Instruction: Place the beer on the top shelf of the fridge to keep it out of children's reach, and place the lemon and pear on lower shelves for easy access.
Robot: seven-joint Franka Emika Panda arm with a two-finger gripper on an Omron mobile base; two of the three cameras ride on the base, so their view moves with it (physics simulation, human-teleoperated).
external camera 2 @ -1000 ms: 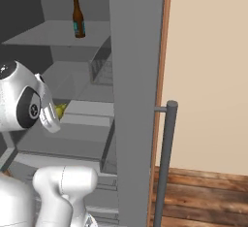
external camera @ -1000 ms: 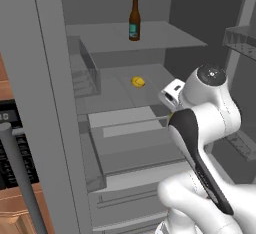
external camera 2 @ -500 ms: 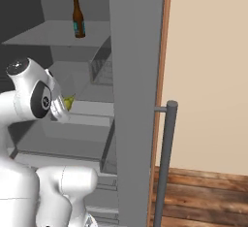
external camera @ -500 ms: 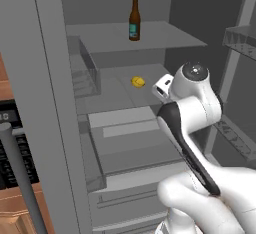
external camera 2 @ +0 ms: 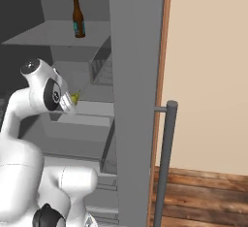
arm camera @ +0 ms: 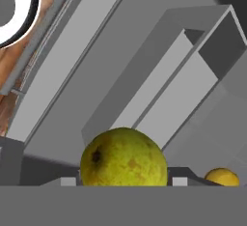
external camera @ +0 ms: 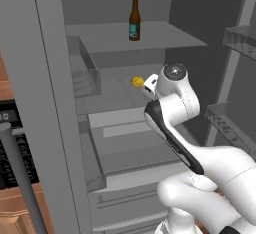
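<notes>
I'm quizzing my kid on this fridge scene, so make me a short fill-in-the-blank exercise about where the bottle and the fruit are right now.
1. The beer stands upright on the ____ shelf of the fridge.
2. The fruit lying on the shelf below the beer is the ____.
3. The gripper is carrying the ____.

Missing words: top; lemon; pear

The pear is cut off along its underside by the hand view's bottom, so the pincer's grip on it cannot be made out there. In the right base view only a sliver of the pear peeks past the arm's white wrist. The lemon is likewise clipped at its base, and in the left base view the lemon sits partly behind the wrist. The beer label's print is too small to read.
</notes>
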